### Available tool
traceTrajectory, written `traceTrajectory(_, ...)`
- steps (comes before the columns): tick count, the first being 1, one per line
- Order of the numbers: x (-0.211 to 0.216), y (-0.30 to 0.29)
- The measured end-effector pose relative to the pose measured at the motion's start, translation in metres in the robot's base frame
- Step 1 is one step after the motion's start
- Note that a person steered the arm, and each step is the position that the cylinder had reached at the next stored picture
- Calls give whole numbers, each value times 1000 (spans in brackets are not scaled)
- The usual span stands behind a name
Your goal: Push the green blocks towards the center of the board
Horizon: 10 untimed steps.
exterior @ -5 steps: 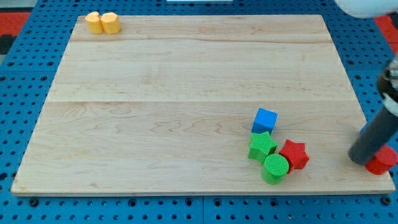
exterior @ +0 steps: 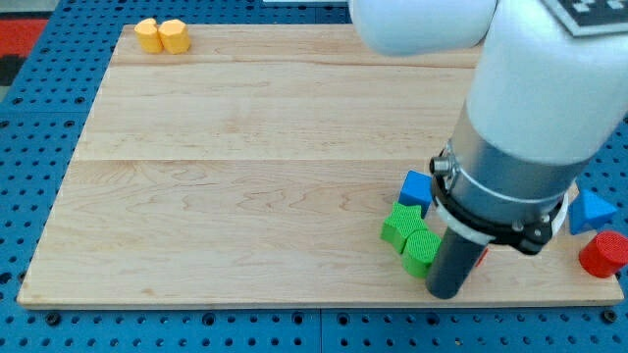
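Observation:
Two green blocks sit at the board's lower right: a green star and a green cylinder just below and right of it, touching. My tip is at the cylinder's lower right, against or very close to it. The rod and arm hide part of the cylinder. A blue cube lies just above the green star. A red star shows only as a sliver behind the rod.
Two yellow blocks sit at the board's top left corner. A blue triangular block and a red cylinder lie at the right edge. The large arm body covers the board's upper right. The board's bottom edge is close below my tip.
My arm has swung left from the right edge to the green blocks. The green star and cylinder have shifted slightly left. A blue triangular block now shows at the right.

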State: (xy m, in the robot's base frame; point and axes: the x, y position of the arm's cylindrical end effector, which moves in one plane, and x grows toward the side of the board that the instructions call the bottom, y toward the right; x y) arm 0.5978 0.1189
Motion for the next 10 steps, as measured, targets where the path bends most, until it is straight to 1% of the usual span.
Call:
traceTrajectory(3,-50,-9)
traceTrajectory(5,-58,-51)
traceTrajectory(7,-74,-55)
traceTrajectory(8,-74,-70)
traceTrajectory(10,-73,-78)
